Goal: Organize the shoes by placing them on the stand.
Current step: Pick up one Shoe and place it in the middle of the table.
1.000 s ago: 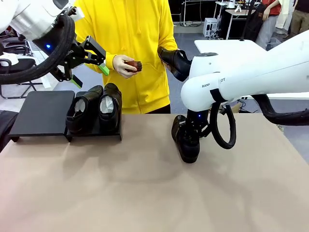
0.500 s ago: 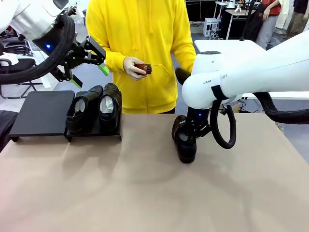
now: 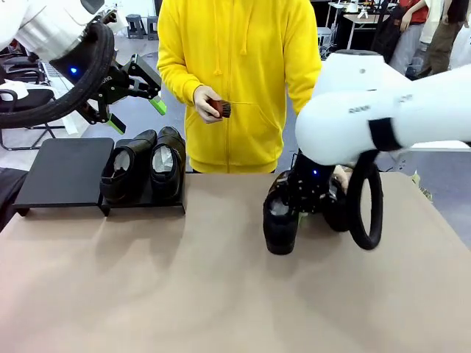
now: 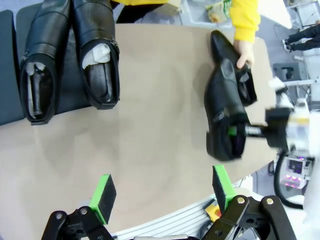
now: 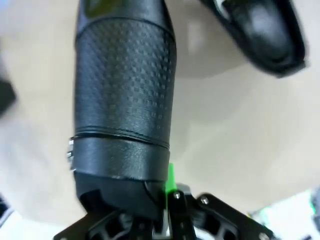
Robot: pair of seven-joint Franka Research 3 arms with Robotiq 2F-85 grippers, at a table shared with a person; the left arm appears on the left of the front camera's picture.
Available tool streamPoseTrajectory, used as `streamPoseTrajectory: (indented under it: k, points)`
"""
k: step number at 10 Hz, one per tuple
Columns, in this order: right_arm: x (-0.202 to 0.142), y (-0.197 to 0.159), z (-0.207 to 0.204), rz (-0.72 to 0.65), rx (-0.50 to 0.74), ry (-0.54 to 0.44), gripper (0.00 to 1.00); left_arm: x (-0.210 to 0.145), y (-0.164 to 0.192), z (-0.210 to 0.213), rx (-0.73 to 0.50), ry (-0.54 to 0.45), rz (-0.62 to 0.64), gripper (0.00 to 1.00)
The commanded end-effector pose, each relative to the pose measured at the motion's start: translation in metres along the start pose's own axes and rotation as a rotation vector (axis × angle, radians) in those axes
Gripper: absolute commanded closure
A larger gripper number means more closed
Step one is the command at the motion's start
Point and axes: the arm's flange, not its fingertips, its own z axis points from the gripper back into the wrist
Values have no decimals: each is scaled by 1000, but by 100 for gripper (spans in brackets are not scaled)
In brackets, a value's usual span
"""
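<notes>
Shoe (image 3: 280,220) gripped by right pincer (image 5: 167,182), left pincer (image 4: 162,187) wide — left wrist view adds hand (image 4: 243,52) on second shoe (image 4: 248,87)

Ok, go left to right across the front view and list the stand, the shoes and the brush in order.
The stand's bare left panel → first shoe → second shoe, both on its right panel → brush in the person's hand → third shoe → fourth shoe.

There is a short row of small dark capitals on the white rounded casing of the right robot arm (image 3: 359,110), seemingly "RANK" but too small to read surely.
</notes>
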Motion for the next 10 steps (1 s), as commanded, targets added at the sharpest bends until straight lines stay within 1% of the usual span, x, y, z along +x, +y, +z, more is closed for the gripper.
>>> streamPoseTrajectory:
  k: [1,3,4,5,7,8,9,10]
  points:
    - [-65,-17,10,16,101,16,100,-1,1,1,-7,-11,-6,0]
    - [-115,-24,23,46,123,52,100,-1,1,1,-7,-11,-6,0]
    - [-138,-25,29,75,135,48,100,-1,1,1,-7,-11,-6,0]
    - [-154,-24,33,104,133,40,100,-1,1,1,-7,-11,-6,0]
    - [-160,-28,43,97,127,22,100,-1,1,1,-7,-11,-6,0]
    - [-159,-34,51,55,129,28,100,-1,1,1,-7,-11,-6,0]
    - [-151,-48,65,-34,186,-33,100,-1,1,1,-7,-11,-6,0]
    - [-166,-25,46,82,103,19,100,-1,1,1,-7,-11,-6,0]
